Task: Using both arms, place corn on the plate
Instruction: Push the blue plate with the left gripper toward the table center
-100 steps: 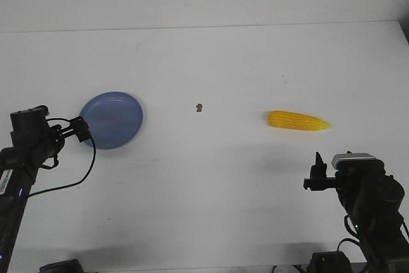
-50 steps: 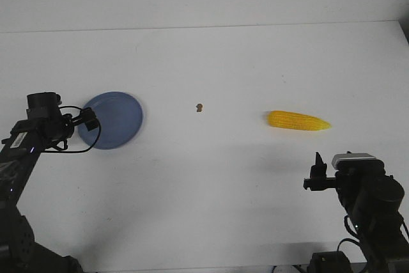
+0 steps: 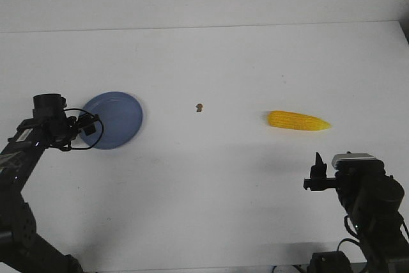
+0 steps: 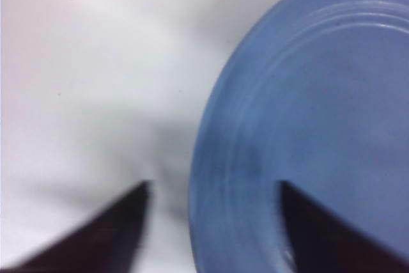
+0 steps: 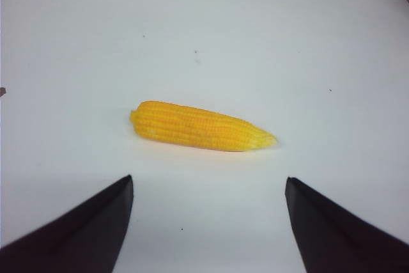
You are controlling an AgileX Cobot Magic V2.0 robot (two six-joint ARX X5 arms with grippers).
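The yellow corn (image 3: 298,121) lies on the white table at the right, pointed end to the right; it also shows in the right wrist view (image 5: 201,127). The periwinkle-blue plate (image 3: 115,118) lies at the left. My left gripper (image 3: 91,127) is open at the plate's near-left rim; in the left wrist view the rim (image 4: 214,177) lies between the jaws, one finger over the plate (image 4: 332,94), the other over the table. My right gripper (image 3: 316,171) is open and empty, raised at the front right, the corn ahead of it and apart from it.
A small brown speck (image 3: 199,107) lies on the table between plate and corn. The table's far edge runs across the back, with a pale wall behind it.
My left arm has swung forward and to the right, bringing its gripper over the plate's rim. The right arm, corn and plate have not moved.
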